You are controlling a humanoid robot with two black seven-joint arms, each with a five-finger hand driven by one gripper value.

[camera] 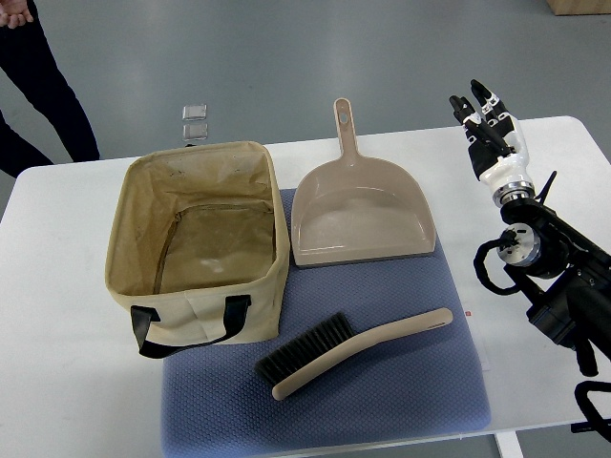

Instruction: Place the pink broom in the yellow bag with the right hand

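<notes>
Well left of the right hand (pixel 485 113) and nearer the camera, pink broom (pixel 355 351) lies flat on blue mat (pixel 325 401), untouched. Hand hovers at far right of the surface (pixel 57 315), fingers loosely spread, holding nothing. Yellow bag (pixel 199 246) stands open, farther left still, empty as far as visible (dustpan (pixel 361 212) sits between hand and bag). Judged: nothing done yet; reach, grasp, carry and drop all remain. Left arm not seen.
</notes>
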